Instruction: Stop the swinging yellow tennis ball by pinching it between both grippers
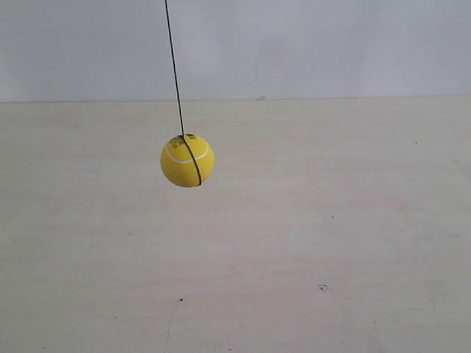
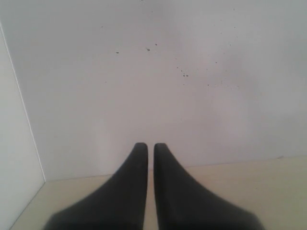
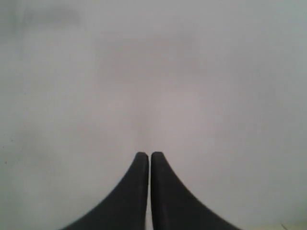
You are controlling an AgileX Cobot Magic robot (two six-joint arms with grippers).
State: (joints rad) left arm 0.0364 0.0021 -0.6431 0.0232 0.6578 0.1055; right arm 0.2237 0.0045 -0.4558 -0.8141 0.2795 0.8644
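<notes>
**While the ball hangs free, both hands are pressed closed**

Where the exterior view looks across the pale tabletop [image 1: 331, 243], the yellow tennis ball [image 1: 187, 160] hangs in the air on a thin dark string [image 1: 174, 66]. It sits left of the middle of that view and clear of the surface below it. The string comes down at a slight slant from the top edge and runs on over the ball's front face, beside the white curved seam and a bit of black print near the top. Behind it stands a plain pale wall [image 1: 331, 44].

The left hand [image 2: 150, 146] has its two black tapering fingers drawn nearly together, with only a thin slit between the tips and nothing held. It faces a speckled white wall [image 2: 192, 72] where that meets the tabletop. The right hand [image 3: 149, 154] is closed tighter yet, tips all but touching, gripping nothing, and it faces a blank pale surface [image 3: 192, 72].
</notes>
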